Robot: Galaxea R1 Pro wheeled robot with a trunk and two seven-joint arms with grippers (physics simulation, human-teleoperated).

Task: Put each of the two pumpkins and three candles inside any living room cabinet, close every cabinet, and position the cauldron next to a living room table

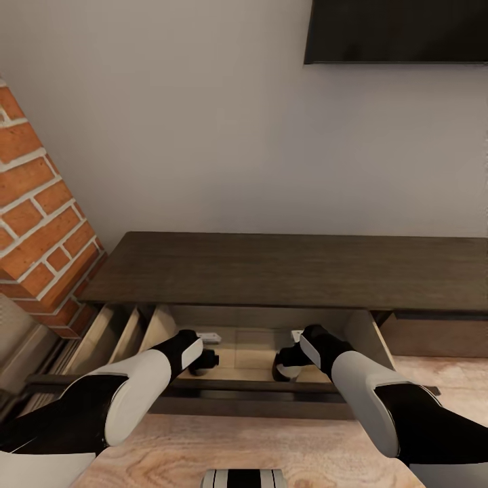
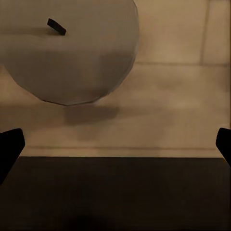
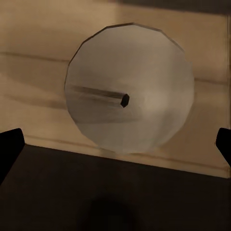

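The long dark-brown cabinet (image 1: 285, 268) stands against the wall with a wide drawer (image 1: 252, 352) pulled out, lined in pale wood. Both arms reach down into it. My left gripper (image 1: 203, 360) is open. In the left wrist view a cream candle (image 2: 72, 53) with a dark wick lies on the drawer floor, beyond and to one side of the spread fingertips (image 2: 9, 149). My right gripper (image 1: 285, 364) is open too. Another cream candle (image 3: 130, 89) lies on the drawer floor just past its fingertips (image 3: 9, 149), untouched. No pumpkin, cauldron or table is in view.
A brick fireplace (image 1: 41, 224) stands close on the left. The black TV (image 1: 400, 30) hangs on the wall above. Pale wooden drawer sides (image 1: 115, 332) show at the cabinet's left end, and a shut drawer front (image 1: 434, 335) at its right. Light plank floor (image 1: 203, 447) lies below.
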